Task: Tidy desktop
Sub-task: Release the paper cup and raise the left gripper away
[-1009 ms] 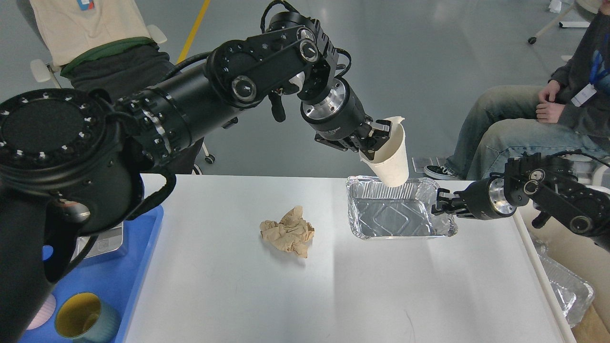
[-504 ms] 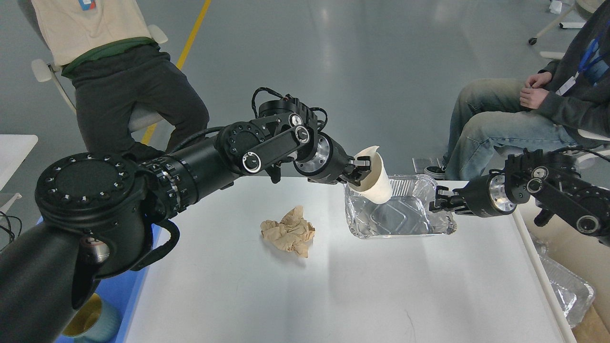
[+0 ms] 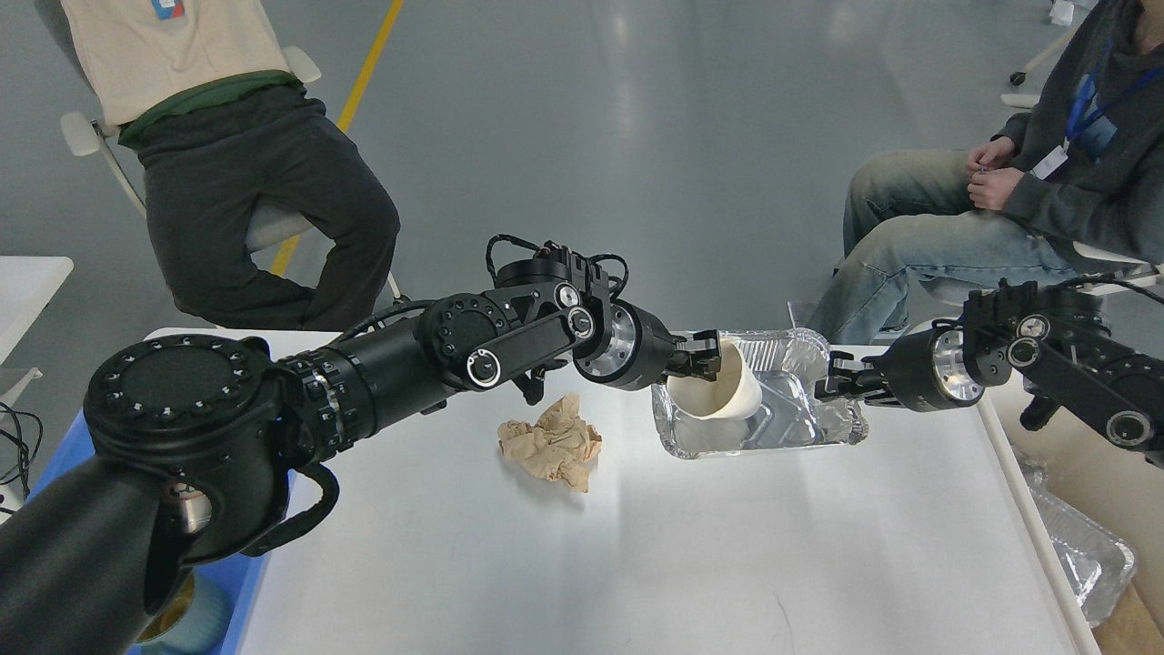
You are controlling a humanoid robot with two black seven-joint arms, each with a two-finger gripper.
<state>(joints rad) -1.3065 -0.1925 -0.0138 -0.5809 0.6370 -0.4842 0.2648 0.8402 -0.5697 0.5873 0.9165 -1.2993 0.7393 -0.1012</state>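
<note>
The white desktop fills the lower half of the head view. My left gripper is shut on the rim of a white paper cup and holds it low, inside a silver foil tray at the far right of the desktop. The cup lies tilted with its mouth facing me. My right gripper is shut on the foil tray's right rim. A crumpled brown paper ball lies on the desktop left of the tray, under my left forearm.
A blue plastic tray with a teal cup sits at the left edge, mostly hidden by my left arm. Another foil tray lies below the desktop's right edge. Two seated people are behind the table. A small white table corner shows far left.
My left arm has come down and carried the paper cup from above the foil tray into it, tipping it onto its side. My right gripper has stayed on the tray's rim.
</note>
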